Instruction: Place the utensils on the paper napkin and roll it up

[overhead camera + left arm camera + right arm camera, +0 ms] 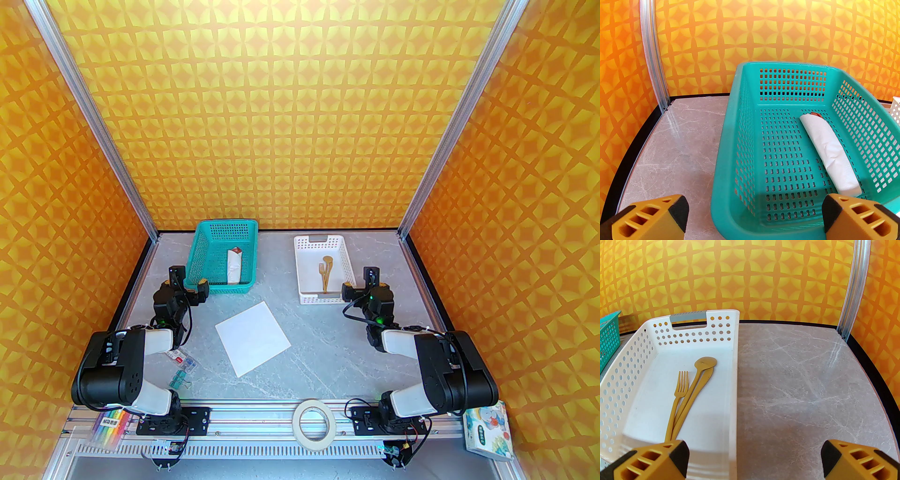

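Observation:
The paper napkin (253, 337), a flat white square, lies turned at an angle on the table between the two arms. The tan utensils (325, 272) lie together inside the white basket (318, 240) at the back right. In the right wrist view a spoon (705, 363) rests over another tan piece, with a fork (682, 385) to its left. My right gripper (364, 286) (754, 460) hovers open at that basket's near right corner, holding nothing. My left gripper (185, 283) (754, 220) stands open and empty at the near left corner of the teal basket (787, 65).
The teal basket (222, 225) holds a white roll (829, 152) with a red-brown tip. Small packets (183, 358) and green binder clips (180, 377) lie beside the left arm. A tape roll (313, 421) sits on the front rail, a printed box (487, 431) at the front right.

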